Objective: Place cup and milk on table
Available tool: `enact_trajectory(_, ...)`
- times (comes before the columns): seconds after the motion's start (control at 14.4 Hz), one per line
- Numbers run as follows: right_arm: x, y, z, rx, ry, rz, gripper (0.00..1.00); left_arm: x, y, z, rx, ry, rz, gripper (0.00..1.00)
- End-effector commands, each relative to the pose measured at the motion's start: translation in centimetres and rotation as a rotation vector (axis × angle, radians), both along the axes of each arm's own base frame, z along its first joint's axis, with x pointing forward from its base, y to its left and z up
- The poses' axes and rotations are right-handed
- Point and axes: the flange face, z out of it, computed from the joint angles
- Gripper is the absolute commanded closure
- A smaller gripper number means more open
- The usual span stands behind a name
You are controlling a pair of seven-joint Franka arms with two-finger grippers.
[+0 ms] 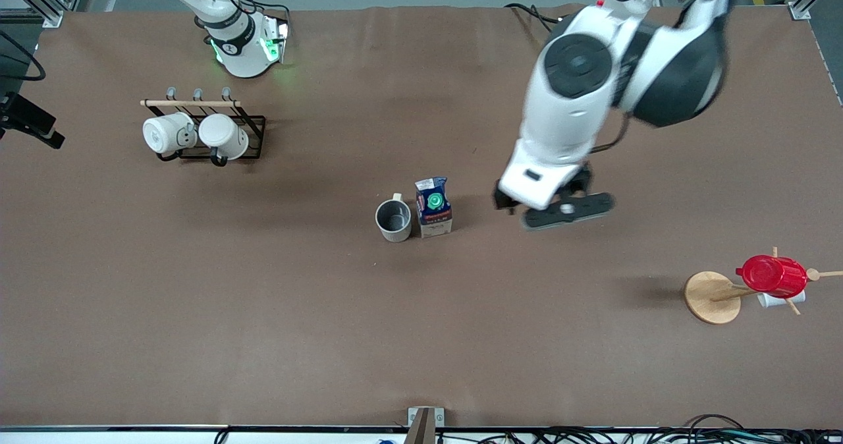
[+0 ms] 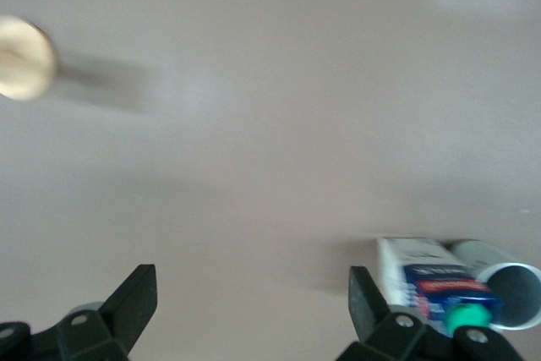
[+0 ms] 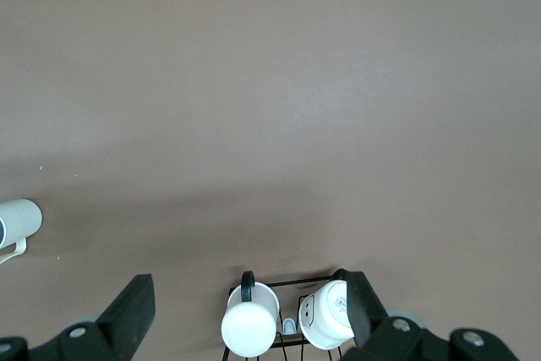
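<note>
The beige-white cup [image 1: 394, 220] with a dark grey inside stands upright near the middle of the brown table [image 1: 263, 312]. The dark-blue milk [image 1: 433, 207] carton with a green cap stands upright right beside it, toward the left arm's end. My left gripper [image 1: 561, 212] is above the table a short way from the milk, toward the left arm's end. In the left wrist view it [image 2: 251, 302] is open and empty, with the milk [image 2: 427, 276] and cup [image 2: 511, 287] off to one side. My right gripper [image 3: 245, 306] is open and empty and waits near its base above the mug rack; the cup [image 3: 17, 221] shows there too.
A black wire rack [image 1: 253, 128] with two white mugs [image 1: 197, 134] stands near the right arm's base. A wooden mug tree [image 1: 711, 297] holding a red cup [image 1: 772, 275] stands toward the left arm's end, nearer the front camera.
</note>
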Motion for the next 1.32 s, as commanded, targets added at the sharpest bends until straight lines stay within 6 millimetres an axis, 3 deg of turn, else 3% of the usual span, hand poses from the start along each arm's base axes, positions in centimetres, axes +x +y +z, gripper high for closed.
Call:
enact_trajectory(0.0,0.0,-0.1,0.3,0.014,0.005,0.007,0.00,-0.9,7.2,5.3,0.027,0.015,-0.060,0.00)
enact_trajectory(0.14,0.0,-0.1,0.2,0.014,0.006,0.005,0.00,-2.0,12.3,8.4,0.013,0.047,-0.103,0.00)
enact_trajectory(0.35,0.0,-0.2,0.2,0.015,0.006,0.001,0.00,-4.1,18.6,11.3,-0.031,0.046,-0.095,0.00)
enact_trajectory(0.48,0.0,-0.1,0.2,0.015,0.006,0.002,0.00,-5.2,23.4,12.2,-0.108,0.057,-0.119,0.00)
enact_trajectory(0.69,0.0,-0.1,0.1,0.015,0.012,0.001,0.00,-6.5,27.1,11.5,-0.121,0.077,-0.158,0.00)
enact_trajectory(0.76,0.0,-0.1,0.1,0.015,0.015,0.002,0.00,-6.8,27.4,11.2,-0.118,0.086,-0.156,0.00)
enact_trajectory(0.9,-0.1,-0.1,0.1,0.016,0.015,-0.004,0.00,-8.2,25.9,11.1,-0.103,0.093,-0.181,0.00)
enact_trajectory(1.04,-0.1,-0.1,0.1,0.016,0.018,-0.007,0.00,-9.3,25.8,10.8,-0.096,0.102,-0.181,0.00)
enact_trajectory(1.25,-0.1,0.0,0.1,0.016,0.020,-0.004,0.00,-9.7,25.6,11.3,-0.095,0.100,-0.188,0.00)
